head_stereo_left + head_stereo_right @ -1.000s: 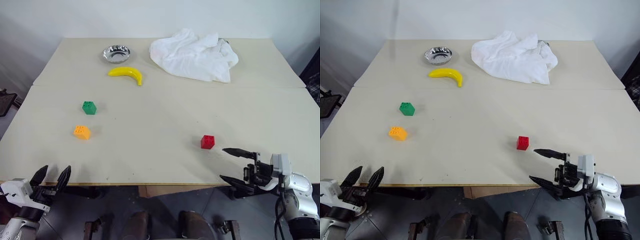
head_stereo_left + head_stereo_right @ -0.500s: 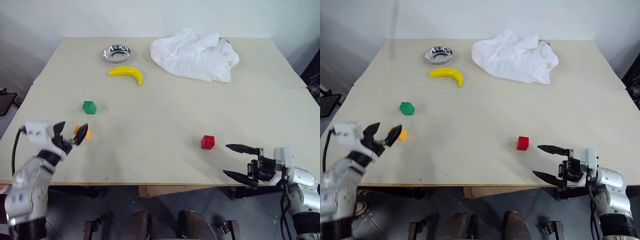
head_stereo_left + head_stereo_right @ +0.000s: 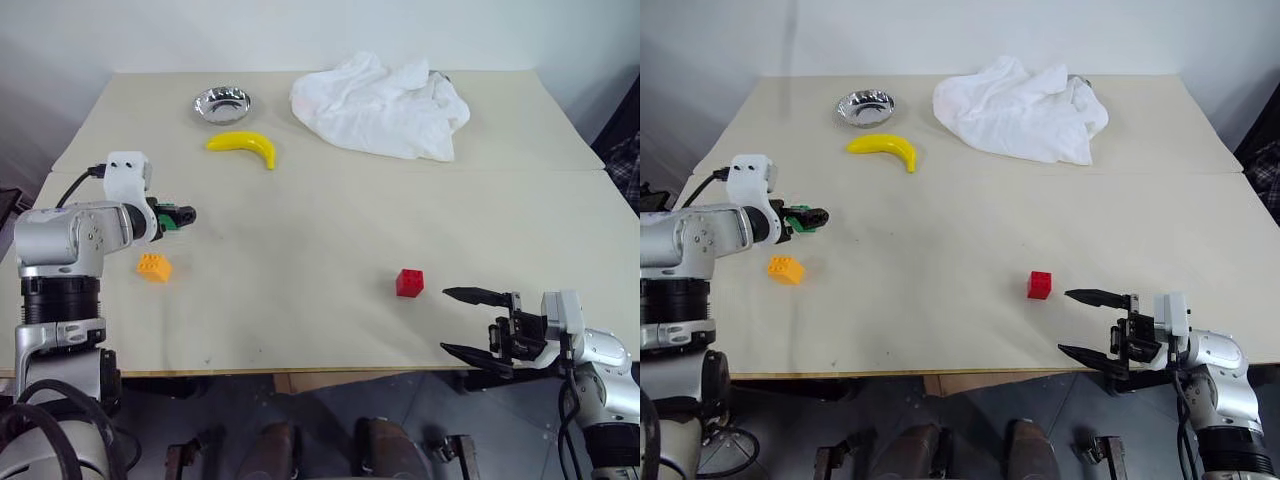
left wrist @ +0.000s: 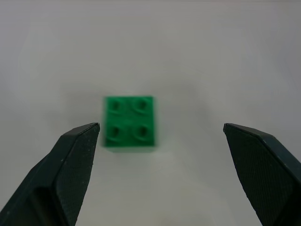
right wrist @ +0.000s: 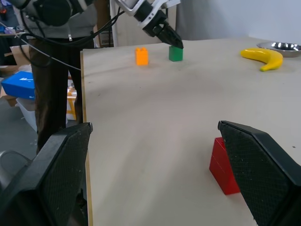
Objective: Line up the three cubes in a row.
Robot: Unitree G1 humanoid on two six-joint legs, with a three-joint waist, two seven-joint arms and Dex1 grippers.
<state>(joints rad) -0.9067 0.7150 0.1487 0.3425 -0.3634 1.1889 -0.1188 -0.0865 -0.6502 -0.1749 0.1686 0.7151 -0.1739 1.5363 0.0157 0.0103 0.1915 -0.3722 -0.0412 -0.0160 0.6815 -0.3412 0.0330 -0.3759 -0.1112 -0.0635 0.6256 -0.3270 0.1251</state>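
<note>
The green cube (image 4: 130,121) lies on the table below and between the fingers of my left gripper (image 4: 161,125), which is open and nearer to it with one finger (image 4: 77,155); nothing is held. In the head views the left gripper (image 3: 180,215) hovers at the table's left and covers most of the green cube (image 3: 800,222). Just in front of it sits the orange cube (image 3: 153,267). Further right, the red cube (image 3: 409,282) stands by itself. My right gripper (image 3: 445,320) is open and level near the front edge, pointing left, just right of the red cube (image 5: 225,165).
At the back of the table are a yellow banana (image 3: 243,146), a small metal bowl (image 3: 222,104) and a crumpled white cloth (image 3: 380,93). A seam crosses the table (image 3: 330,330) behind the cubes. The wide middle lies between the cubes.
My left arm has come up from below the table's front edge and travelled forward past the orange cube to hover over the green one. The right gripper has stayed put.
</note>
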